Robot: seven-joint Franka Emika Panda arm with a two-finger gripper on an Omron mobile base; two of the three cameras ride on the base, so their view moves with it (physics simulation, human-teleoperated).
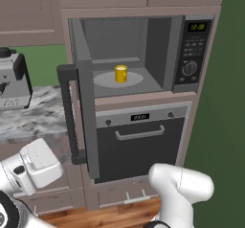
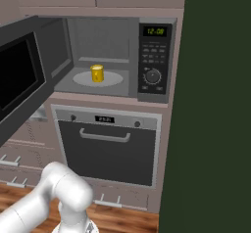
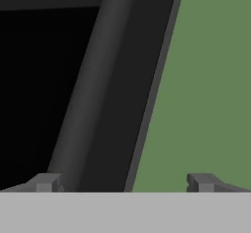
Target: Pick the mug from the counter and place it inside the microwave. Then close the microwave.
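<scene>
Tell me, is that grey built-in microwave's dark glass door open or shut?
Open. The dark glass door swings out leftward, exposing the microwave cavity where the small yellow mug stands upright on the round plate.

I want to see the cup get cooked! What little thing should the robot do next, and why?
Probably push the open door toward shut. The yellow mug already stands on the round plate inside the microwave, and nothing is held in the gripper, whose fingertips sit apart. In the hand view the door's dark bar handle is right ahead, so the gripper seems placed to press against it.
</scene>
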